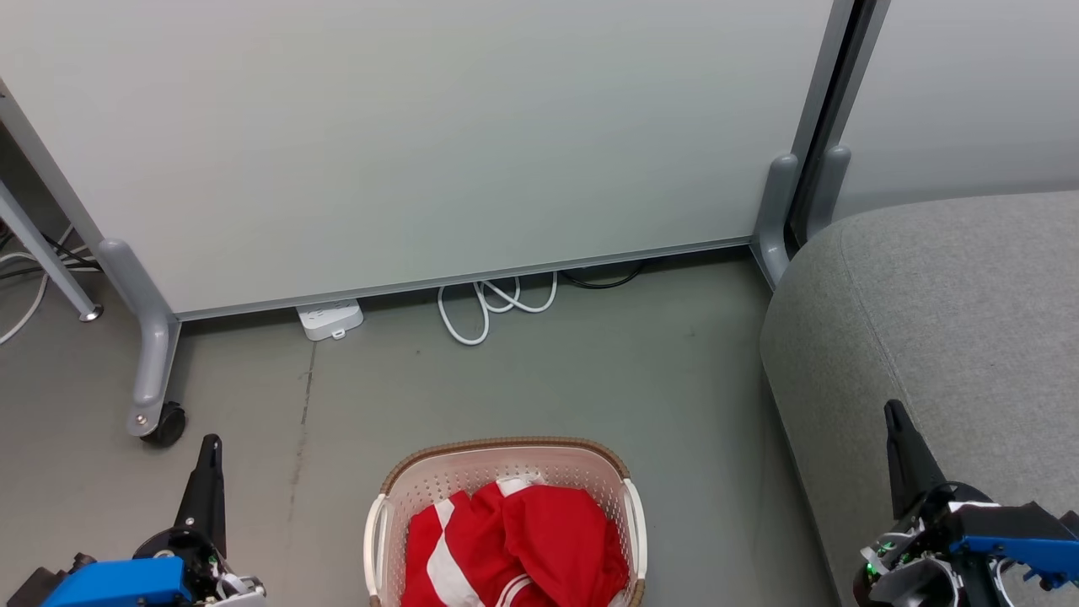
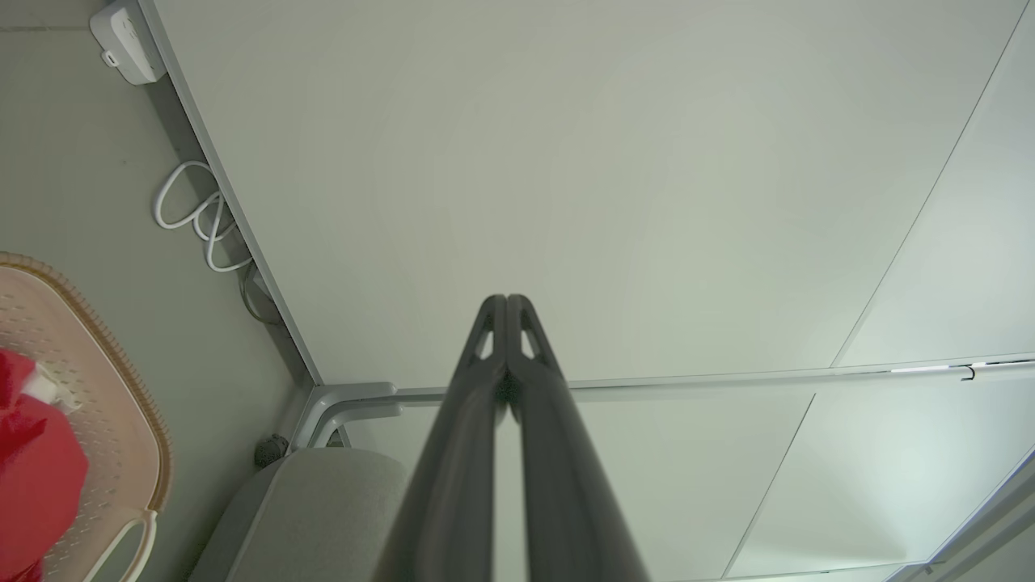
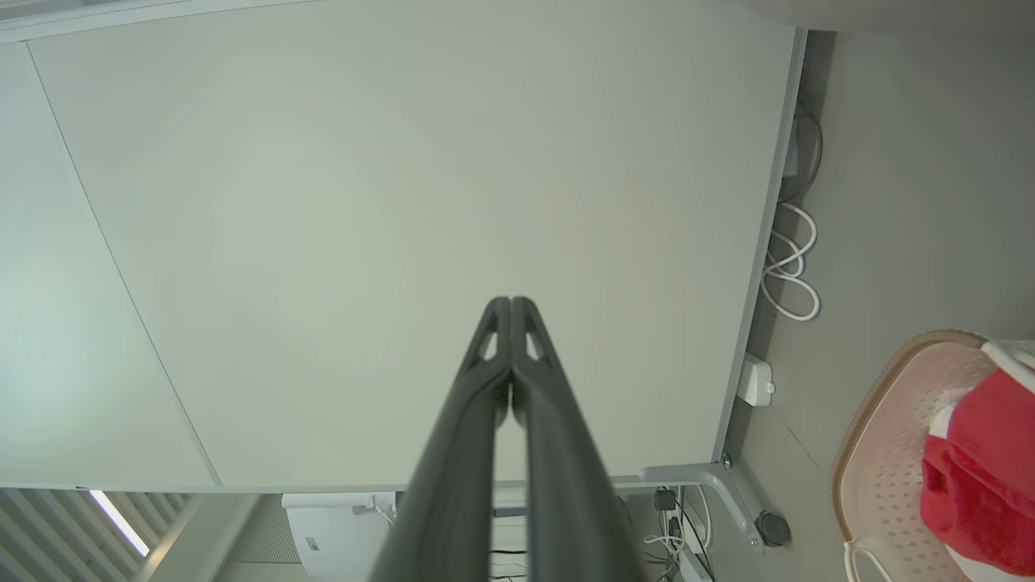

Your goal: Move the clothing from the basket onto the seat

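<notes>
Red clothing [image 1: 514, 544] with white stripes lies heaped in the cream basket [image 1: 506, 459] with a brown rim, on the floor at the bottom centre of the head view. The grey seat [image 1: 944, 320] fills the right side. My left gripper [image 1: 211, 443] is shut and empty, left of the basket above the floor. Over the seat's front part my right gripper [image 1: 892, 409] is shut and empty too. In the left wrist view the left gripper [image 2: 506, 301] has its tips together, with the basket [image 2: 121, 388] and clothing [image 2: 36, 477] at the left edge. The right gripper [image 3: 511, 302] looks the same, basket [image 3: 877, 436] and clothing [image 3: 982, 477] at lower right.
A pale partition panel [image 1: 405, 135] on grey legs with a castor [image 1: 164, 424] stands behind the basket. A white power strip [image 1: 330, 318] and a coiled white cable [image 1: 489, 303] lie at its foot. Bare grey floor [image 1: 700, 405] separates basket and seat.
</notes>
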You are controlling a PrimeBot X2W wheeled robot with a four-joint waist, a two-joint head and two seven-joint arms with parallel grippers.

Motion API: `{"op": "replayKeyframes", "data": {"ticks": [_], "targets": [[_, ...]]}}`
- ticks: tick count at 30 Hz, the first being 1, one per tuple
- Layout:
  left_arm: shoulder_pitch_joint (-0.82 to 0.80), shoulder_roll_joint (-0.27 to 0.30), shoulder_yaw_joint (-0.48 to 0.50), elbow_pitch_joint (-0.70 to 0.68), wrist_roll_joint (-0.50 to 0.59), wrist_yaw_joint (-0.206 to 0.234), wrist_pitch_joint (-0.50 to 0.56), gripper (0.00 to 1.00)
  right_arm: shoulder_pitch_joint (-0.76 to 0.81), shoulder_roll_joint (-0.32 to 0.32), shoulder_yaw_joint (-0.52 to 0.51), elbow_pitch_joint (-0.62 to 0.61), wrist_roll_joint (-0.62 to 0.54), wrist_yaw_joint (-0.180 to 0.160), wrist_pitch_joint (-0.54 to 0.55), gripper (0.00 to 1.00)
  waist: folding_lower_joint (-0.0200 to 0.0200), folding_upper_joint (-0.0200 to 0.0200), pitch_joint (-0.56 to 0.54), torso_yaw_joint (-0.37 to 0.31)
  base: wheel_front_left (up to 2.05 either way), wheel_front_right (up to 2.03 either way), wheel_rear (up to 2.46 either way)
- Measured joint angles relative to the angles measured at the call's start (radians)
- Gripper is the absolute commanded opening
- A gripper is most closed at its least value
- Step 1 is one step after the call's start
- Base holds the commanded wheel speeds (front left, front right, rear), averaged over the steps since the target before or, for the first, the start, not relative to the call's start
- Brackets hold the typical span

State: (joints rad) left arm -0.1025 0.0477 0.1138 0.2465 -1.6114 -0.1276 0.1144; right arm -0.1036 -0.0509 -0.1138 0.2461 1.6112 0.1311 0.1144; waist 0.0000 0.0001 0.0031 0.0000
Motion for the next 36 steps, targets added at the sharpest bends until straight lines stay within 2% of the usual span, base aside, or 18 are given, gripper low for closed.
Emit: {"op": "replayKeyframes", "data": {"ticks": [2,3,10,16,25,36], "targets": [[0.0,0.0,0.0,0.0,0.0,0.0,0.0,0.0,0.0,0.0,0.0,0.0,0.0,0.0,0.0,0.0,0.0,0.0,0.0,0.0,0.0,0.0,0.0],[0.002,-0.002,0.0,0.006,0.0,0.001,-0.001,1.0,0.003,0.0,0.001,0.005,0.0,0.0,0.0,1.0,0.0,0.0,0.0,0.0,0.0,0.0,0.0],[0.039,-0.019,-0.009,0.047,0.007,0.003,-0.014,1.0,0.046,0.006,0.004,0.047,-0.01,0.0,-0.014,1.0,0.0,0.0,0.001,0.0,0.0,0.0,0.0],[0.037,-0.019,-0.019,0.044,0.077,0.003,-0.044,1.0,0.046,0.006,0.004,0.04,-0.067,0.0,-0.042,1.0,0.0,0.0,0.001,0.0,0.0,0.0,0.0],[0.02,-0.018,-0.03,0.027,0.261,0.003,-0.084,1.0,0.043,0.006,0.012,0.014,-0.241,0.0,-0.084,1.0,0.0,0.0,0.002,0.0,0.0,0.0,0.0],[0.001,-0.016,-0.086,0.002,0.521,0.02,-0.128,1.0,0.04,0.006,0.047,0.002,-0.48,0.0,-0.128,1.0,0.0,0.0,0.002,0.0,0.0,0.0,0.0]]}}
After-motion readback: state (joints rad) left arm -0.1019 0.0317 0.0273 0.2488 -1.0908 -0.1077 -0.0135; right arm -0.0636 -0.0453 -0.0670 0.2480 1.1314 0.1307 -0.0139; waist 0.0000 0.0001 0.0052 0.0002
